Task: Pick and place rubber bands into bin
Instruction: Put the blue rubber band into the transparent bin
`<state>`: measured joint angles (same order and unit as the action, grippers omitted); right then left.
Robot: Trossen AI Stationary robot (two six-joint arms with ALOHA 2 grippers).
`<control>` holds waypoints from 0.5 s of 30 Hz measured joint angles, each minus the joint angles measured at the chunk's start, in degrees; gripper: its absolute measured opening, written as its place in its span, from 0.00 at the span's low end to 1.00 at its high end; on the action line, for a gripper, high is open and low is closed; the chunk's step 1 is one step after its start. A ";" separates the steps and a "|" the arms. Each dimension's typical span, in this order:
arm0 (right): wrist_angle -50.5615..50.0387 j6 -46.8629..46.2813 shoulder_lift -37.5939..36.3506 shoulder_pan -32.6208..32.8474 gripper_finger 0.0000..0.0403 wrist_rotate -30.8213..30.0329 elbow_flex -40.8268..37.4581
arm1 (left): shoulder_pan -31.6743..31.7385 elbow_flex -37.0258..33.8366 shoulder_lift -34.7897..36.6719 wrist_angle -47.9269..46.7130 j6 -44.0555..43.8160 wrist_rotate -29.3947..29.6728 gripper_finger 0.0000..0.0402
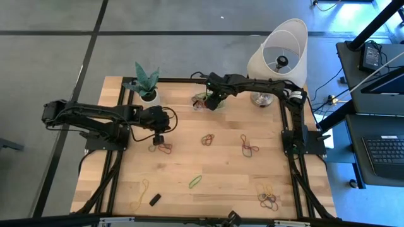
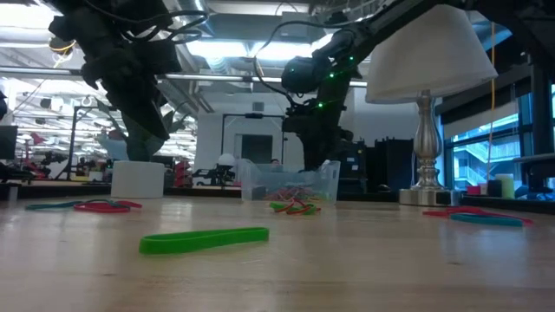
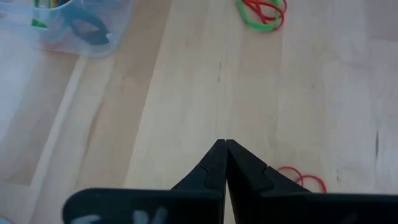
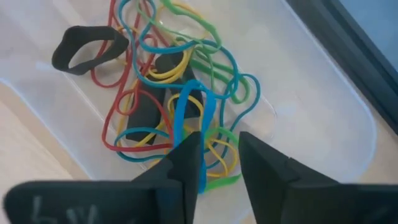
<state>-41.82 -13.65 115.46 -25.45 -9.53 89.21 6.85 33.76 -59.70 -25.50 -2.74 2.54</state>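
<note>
The clear bin stands at the table's far edge and holds a tangle of rubber bands in red, blue, yellow, green and black. My right gripper hangs open just over that tangle, pointing steeply down into the bin. More rubber bands lie flat on the wood in small clusters. My left gripper is shut and holds nothing. It hovers over bare wood at the left, beside a red cluster. My right gripper has one finger in front of the loop of a blue band that lies in the bin. Whether the finger touches the band, I cannot tell.
A white plant pot stands at the far left and a lamp at the far right. A small black block and further clusters lie near the front edge.
</note>
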 joint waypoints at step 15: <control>-0.85 -5.62 0.00 -1.22 0.36 2.06 0.02 | 0.00 0.00 0.00 0.00 -1.87 -2.99 0.01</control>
<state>-42.68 -19.27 115.46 -26.67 -7.46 89.23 6.85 33.76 -59.70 -25.50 -4.62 -0.45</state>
